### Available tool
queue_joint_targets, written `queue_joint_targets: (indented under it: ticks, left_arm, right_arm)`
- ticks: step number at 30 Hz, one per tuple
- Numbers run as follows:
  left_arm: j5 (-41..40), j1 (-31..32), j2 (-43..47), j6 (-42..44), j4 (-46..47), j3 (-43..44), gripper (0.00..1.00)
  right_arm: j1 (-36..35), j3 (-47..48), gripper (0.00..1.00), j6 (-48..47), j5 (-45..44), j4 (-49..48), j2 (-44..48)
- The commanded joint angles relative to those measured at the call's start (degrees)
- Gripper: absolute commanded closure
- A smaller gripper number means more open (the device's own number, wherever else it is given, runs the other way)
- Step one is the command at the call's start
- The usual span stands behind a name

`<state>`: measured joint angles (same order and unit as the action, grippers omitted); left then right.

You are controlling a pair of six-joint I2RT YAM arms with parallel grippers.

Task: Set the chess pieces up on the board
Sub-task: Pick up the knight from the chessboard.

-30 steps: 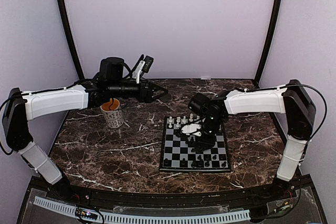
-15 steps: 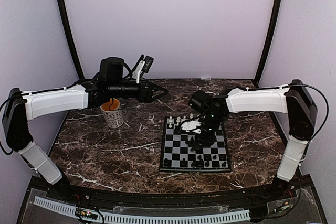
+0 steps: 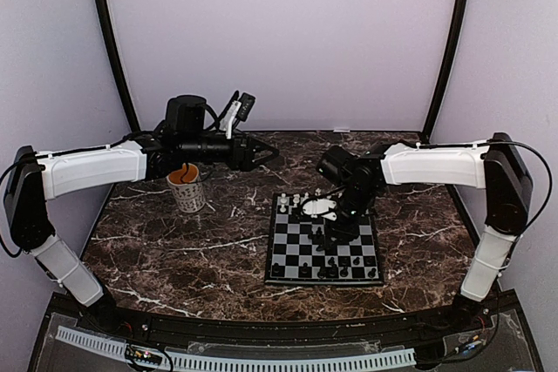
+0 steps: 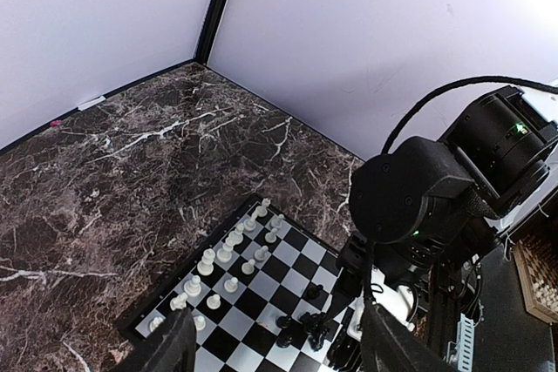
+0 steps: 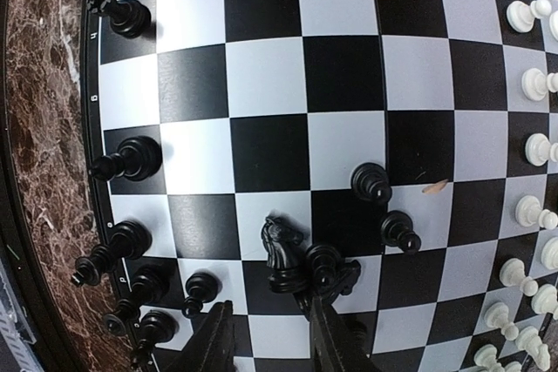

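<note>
Left gripper (image 4: 277,337) hangs to the right of the mug (image 3: 186,187), fingers apart and empty. I judge it parked off the board (image 3: 292,247) to leave the other arm room. The board lies right of centre on the table (image 3: 174,250). White pieces (image 4: 228,246) stand in two rows along its far edge. Black pieces (image 5: 129,158) line the near edge only in part. Right gripper (image 5: 272,341) sits low over the board, fingers slightly apart, clamping nothing I can see. Just ahead of it is a stray black knight (image 5: 281,254), probably the next pick.
</note>
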<state>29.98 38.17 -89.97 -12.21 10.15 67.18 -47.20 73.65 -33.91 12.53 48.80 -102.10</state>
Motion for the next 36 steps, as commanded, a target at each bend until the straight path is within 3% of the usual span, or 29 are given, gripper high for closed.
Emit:
queue_joint_targets:
  ticks: [1, 20, 30, 36]
  left_arm:
    - [0.6, 0.4, 1.4, 0.2, -0.1, 1.5, 0.34]
    - [0.4, 0.5, 0.9, 0.6, -0.4, 1.6, 0.34]
    - [0.5, 0.4, 0.7, 0.5, -0.4, 1.6, 0.34]
    - [0.5, 0.4, 0.8, 0.4, -0.4, 1.6, 0.34]
  right_arm:
    - [0.2, 1.4, 0.68, -1.4, 1.5, 0.8, -0.8]
    - [-0.6, 0.5, 0.64, -1.7, -0.5, -1.6, -4.9]
    - [-0.7, -0.6, 0.72, -1.7, -0.9, -3.0, -5.2]
    - [-0.9, -1.8, 0.65, -2.2, -2.2, -2.3, -5.1]
